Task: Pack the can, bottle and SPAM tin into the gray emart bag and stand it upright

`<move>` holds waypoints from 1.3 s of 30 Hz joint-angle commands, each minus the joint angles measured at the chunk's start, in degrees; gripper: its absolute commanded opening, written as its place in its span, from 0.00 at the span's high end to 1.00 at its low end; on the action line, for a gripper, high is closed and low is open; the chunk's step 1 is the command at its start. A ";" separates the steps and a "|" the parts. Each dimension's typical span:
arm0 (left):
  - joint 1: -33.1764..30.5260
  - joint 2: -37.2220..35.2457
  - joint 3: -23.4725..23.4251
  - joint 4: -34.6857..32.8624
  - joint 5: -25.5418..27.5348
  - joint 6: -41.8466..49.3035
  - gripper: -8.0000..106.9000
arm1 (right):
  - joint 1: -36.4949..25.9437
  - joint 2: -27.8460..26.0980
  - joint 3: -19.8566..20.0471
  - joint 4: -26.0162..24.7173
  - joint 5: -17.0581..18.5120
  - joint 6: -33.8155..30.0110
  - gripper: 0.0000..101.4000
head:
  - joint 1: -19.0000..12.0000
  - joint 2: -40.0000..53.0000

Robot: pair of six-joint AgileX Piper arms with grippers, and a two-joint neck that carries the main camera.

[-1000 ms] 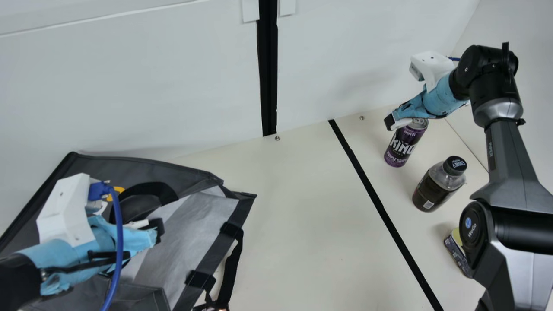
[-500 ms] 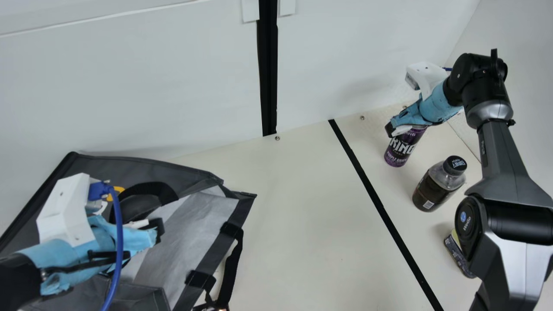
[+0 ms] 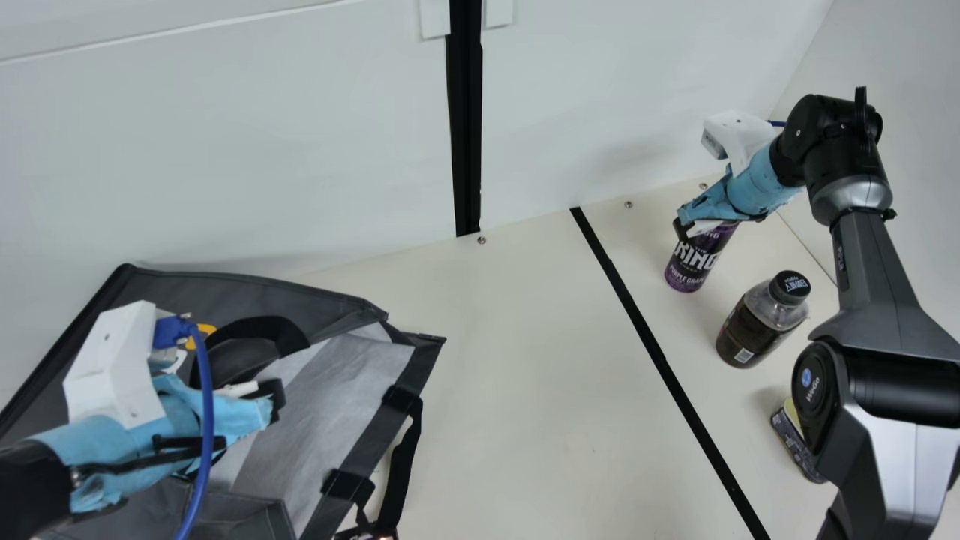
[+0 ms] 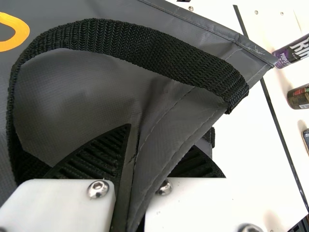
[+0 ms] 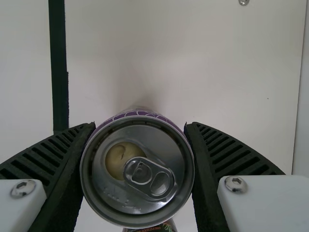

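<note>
At the main view's right, my right gripper (image 3: 688,227) is shut on the upper part of the upright purple can (image 3: 691,264). From the right wrist view, the gripper (image 5: 140,126) has one finger against each side of the can (image 5: 137,169), whose lid faces the camera. The dark bottle (image 3: 757,324) stands nearer, and the SPAM tin (image 3: 798,444) is partly hidden by the right arm. My left gripper (image 3: 271,401) is over the gray bag (image 3: 247,291), which lies with its pale lining showing. In the left wrist view the gripper (image 4: 157,140) pinches a fold of bag fabric (image 4: 176,130) beside a black strap.
A black line (image 3: 664,367) crosses the cream table (image 3: 525,360) between the bag and the three goods. A white wall (image 3: 300,150) rises behind the table. A black handle (image 3: 401,465) hangs off the bag's right edge.
The right gripper has come down and closed around the can's top, and the can has shifted very slightly. The left arm and the bag have stayed still.
</note>
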 commanded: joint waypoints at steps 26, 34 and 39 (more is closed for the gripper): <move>0.00 0.00 0.00 0.00 0.00 0.00 1.00 | 2.32 -16.12 11.33 0.28 -0.33 -3.21 1.00 | -1.30 -0.05; 0.00 0.00 0.00 0.00 0.00 0.00 1.00 | 3.77 -21.62 16.22 -0.12 -0.33 -3.93 1.00 | -1.30 -0.05; 0.00 0.00 0.00 0.00 0.00 0.00 1.00 | 4.83 -25.01 19.23 -0.23 -0.33 -4.14 1.00 | -1.30 -0.05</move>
